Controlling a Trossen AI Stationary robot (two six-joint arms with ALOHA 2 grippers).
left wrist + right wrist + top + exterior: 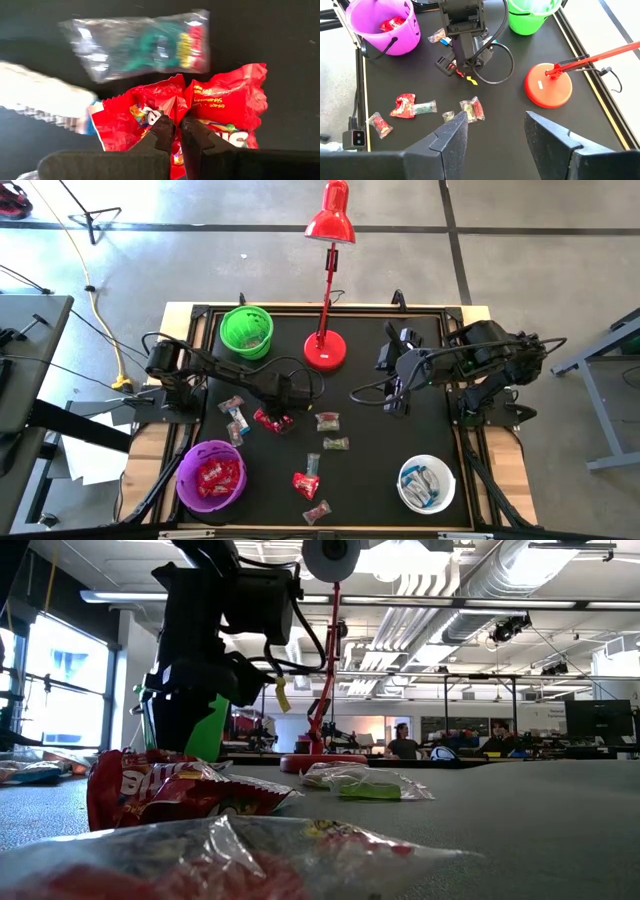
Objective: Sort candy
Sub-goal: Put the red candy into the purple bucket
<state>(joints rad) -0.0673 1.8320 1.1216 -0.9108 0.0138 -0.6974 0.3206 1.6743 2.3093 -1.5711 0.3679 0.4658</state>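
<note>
Fingers: left gripper (178, 131) pinched shut on red candy pack (150, 117), tips pinching the wrapper across its middle; it's one single red pack (227, 107), bunched up on both sides of the fingers.
Held item, position: red pack (272, 421) lies on the mat left of centre, below the lamp base (324, 352); not lifted yet as far as the views show.
Neighbours: clear greenish pack (142, 42) and a blue-white one (45, 100) just beside the red pack; more loose candy toward the mat's near edge, e.g. red pack (306, 484).
Bowls: purple bowl (211, 477) at near-left corner already holds red packs; green bowl (246, 332) at far-left; white bowl (427, 485) at near-right w/ blue-white packs.
Right arm: right gripper (495, 131) jaws wide apart, holding nothing, waiting over the mat's right half.
Step in hand (judgement): grasp red pack, carry to purple bowl.
Doing it well: lift straight up & slow, check only 1 pack comes; wrapper grip is thin, so avoid jerks; clear the bowl rim before release; drop from low over the bowl's middle.
Risk: neighbouring pack dragging along or slipping mid-carry.
</note>
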